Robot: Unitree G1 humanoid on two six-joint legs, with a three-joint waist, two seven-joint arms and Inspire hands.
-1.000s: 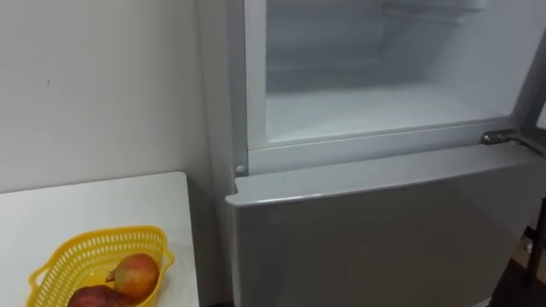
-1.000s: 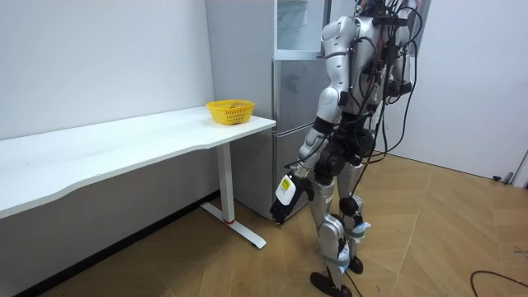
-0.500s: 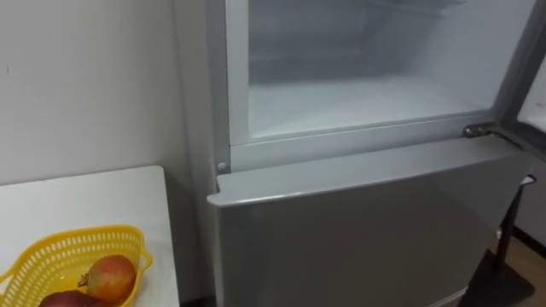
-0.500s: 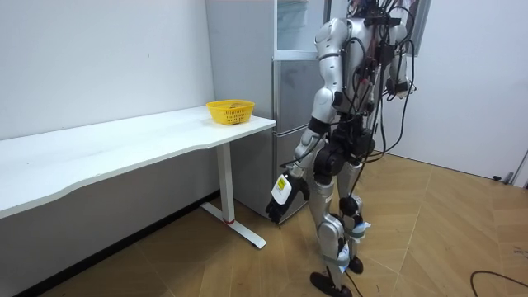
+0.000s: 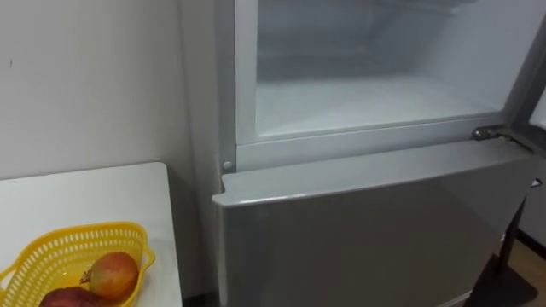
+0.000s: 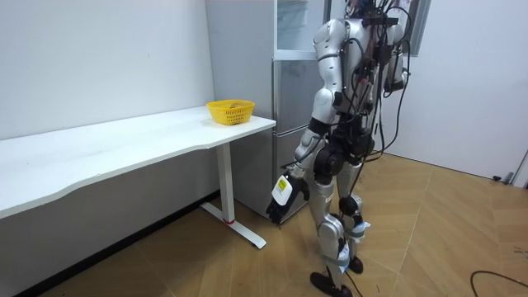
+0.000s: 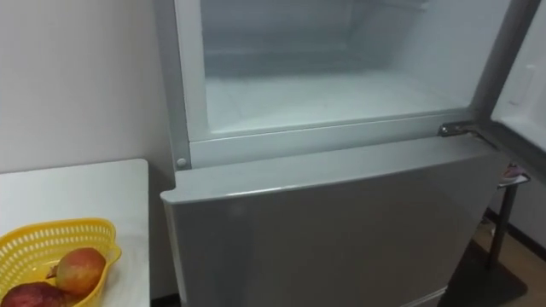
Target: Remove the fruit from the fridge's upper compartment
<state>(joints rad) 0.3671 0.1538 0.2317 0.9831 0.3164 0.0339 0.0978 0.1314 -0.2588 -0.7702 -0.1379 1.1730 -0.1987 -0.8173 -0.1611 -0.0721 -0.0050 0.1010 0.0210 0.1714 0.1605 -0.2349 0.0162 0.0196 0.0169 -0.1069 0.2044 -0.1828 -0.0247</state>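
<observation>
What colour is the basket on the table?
The basket is yellow, with a slotted wall; it shows best in the left eye view.

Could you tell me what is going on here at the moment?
The robot stands facing the fridge, whose upper compartment is open. Its left hand hangs low beside its leg. A yellow basket with fruit sits on the white table beside the fridge.
</observation>
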